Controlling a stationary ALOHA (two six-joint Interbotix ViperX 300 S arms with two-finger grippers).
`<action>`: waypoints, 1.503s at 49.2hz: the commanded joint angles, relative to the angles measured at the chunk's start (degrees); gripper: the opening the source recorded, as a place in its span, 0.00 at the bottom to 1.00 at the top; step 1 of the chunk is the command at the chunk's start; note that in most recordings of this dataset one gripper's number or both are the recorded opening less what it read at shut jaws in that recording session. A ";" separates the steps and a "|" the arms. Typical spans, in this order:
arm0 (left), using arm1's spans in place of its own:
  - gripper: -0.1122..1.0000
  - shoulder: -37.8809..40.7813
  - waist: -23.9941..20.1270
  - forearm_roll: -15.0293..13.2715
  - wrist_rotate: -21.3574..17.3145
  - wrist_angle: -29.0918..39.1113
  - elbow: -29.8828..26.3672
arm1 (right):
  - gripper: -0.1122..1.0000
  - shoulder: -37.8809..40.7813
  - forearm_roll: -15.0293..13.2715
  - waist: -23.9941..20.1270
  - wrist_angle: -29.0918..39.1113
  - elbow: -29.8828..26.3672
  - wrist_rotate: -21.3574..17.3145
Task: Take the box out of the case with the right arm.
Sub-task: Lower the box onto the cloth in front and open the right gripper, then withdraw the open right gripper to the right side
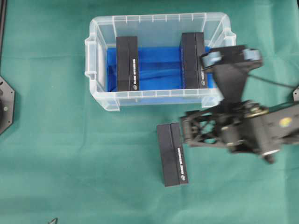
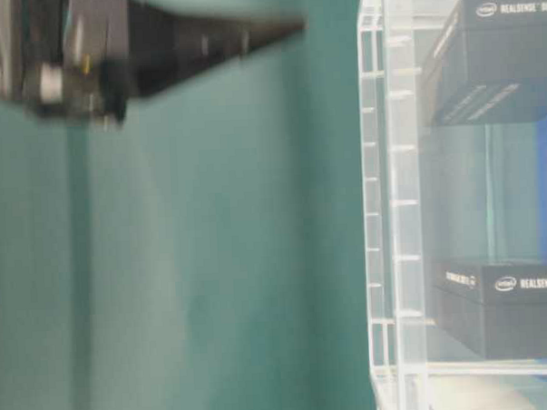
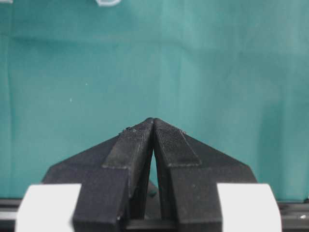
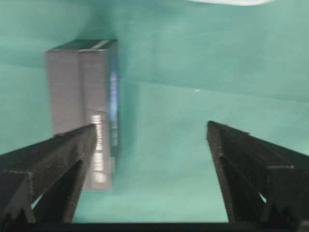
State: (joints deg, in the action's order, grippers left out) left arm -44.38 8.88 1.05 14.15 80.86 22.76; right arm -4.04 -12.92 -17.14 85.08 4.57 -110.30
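The clear case (image 1: 100, 95) with a blue bottom stands at the back of the green cloth. Two black boxes stand inside it, one on the left (image 1: 127, 63) and one on the right (image 1: 193, 59); both show through the case wall (image 2: 392, 209). A third black box (image 1: 172, 154) (image 4: 84, 96) lies on the cloth in front of the case. My right gripper (image 1: 186, 128) (image 4: 150, 126) hovers just to its right, open wide, with only cloth between the fingers. My left gripper (image 3: 153, 121) is shut on nothing over bare cloth.
The right arm's forearm (image 1: 233, 70) reaches over the case's right front corner. A black mount (image 1: 5, 105) sits at the left edge. A blurred black pointed finger (image 2: 212, 40) crosses the top left of the table-level view. Green cloth (image 1: 70, 163) covers the table.
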 commanded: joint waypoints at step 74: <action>0.10 0.09 0.18 0.26 -0.35 0.00 -0.44 | 0.92 -25.75 1.05 29.00 -2.55 21.53 30.15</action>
State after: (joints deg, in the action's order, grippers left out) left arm -44.47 8.88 1.05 13.80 81.04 22.94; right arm -29.36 -11.95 10.72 82.79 26.98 -80.60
